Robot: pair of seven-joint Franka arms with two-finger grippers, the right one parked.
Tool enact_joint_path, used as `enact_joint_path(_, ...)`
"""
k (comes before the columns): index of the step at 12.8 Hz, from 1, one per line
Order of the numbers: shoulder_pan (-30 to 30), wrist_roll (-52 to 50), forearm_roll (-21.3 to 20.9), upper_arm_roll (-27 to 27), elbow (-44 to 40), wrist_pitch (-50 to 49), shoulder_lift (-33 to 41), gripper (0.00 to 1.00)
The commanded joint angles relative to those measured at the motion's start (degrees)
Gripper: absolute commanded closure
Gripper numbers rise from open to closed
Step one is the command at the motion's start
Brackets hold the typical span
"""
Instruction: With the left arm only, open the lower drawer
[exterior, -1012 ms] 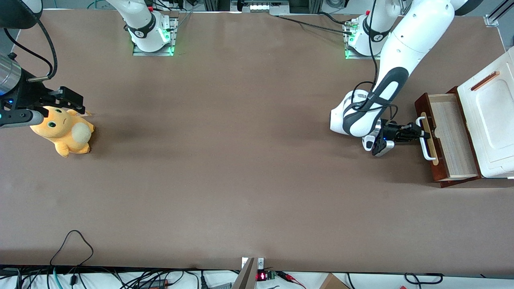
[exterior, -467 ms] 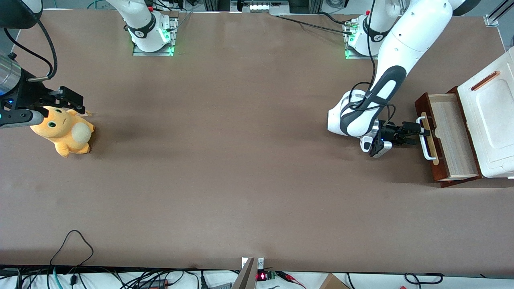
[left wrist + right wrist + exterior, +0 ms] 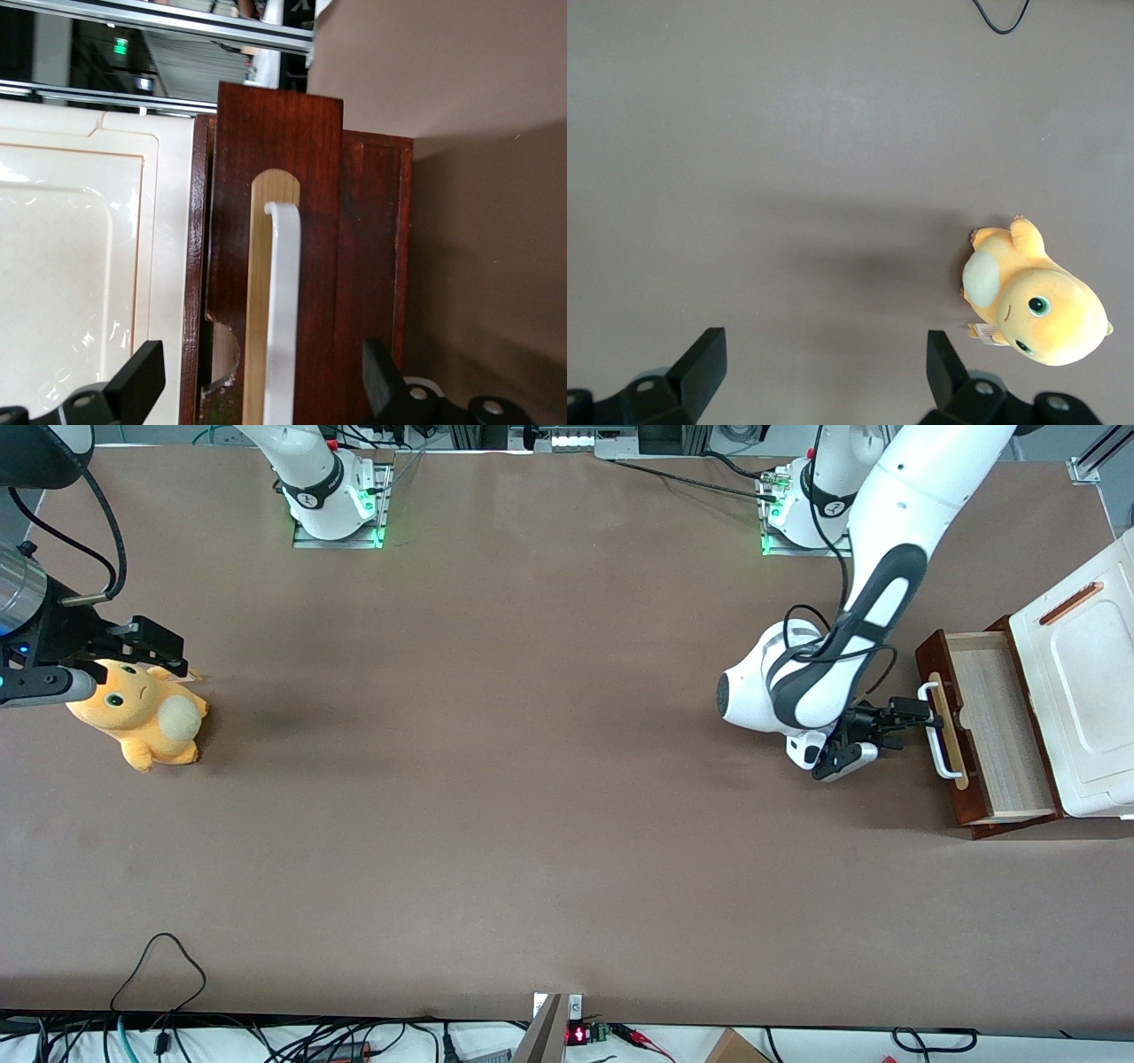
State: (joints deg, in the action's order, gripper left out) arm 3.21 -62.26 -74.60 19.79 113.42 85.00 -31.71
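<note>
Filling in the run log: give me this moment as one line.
drawer: pulled out | gripper: open, in front of the handle, not gripping | plush: toward parked arm's end

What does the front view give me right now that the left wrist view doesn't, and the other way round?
Front view only: the lower drawer pulled out with its pale wood interior exposed, the left arm, and an orange plush toy toward the parked arm's end of the table.

Left wrist view only: the gripper open, its fingers spread either side of the white loop handle without touching it.

Both: the dark red drawer front, the handle on its pale strip, and the white top above the drawer.
</note>
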Motion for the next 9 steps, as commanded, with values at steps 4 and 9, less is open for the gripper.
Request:
enact_joint_path(4, -0.7, 16.6, 22.6, 0.1, -7.5, 6.7, 10.1, 0.00)
enact_joint_path(9, -2.8, 34.7, 43.9, -1.1, -12.6, 7.4, 19.7, 0.00)
